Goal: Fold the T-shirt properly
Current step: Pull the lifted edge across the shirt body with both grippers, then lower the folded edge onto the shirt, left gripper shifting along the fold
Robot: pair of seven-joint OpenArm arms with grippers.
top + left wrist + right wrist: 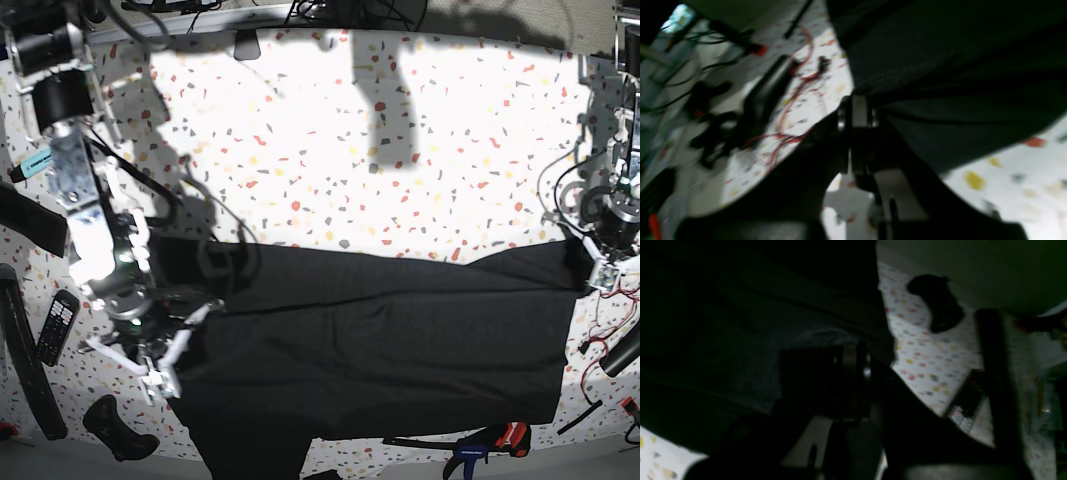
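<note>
The dark charcoal T-shirt [380,350] lies stretched across the near half of the speckled table [330,130], plain side up. My left gripper [598,264] is at the shirt's far right upper corner, and in the left wrist view its jaws [857,111] are shut on a pinch of the T-shirt [957,83], which fans out taut from them. My right gripper [168,362] is at the shirt's left edge. In the dim right wrist view the gripper [853,365] is shut, with folds of the T-shirt [740,350] bunched around it.
A black remote [57,325] [965,406] and a long black strap [20,350] lie left of the shirt. A black lump [115,428] [937,306] sits near the front left corner. Red wires [612,320] [796,96] trail at the right; a clamp [490,445] grips the front edge.
</note>
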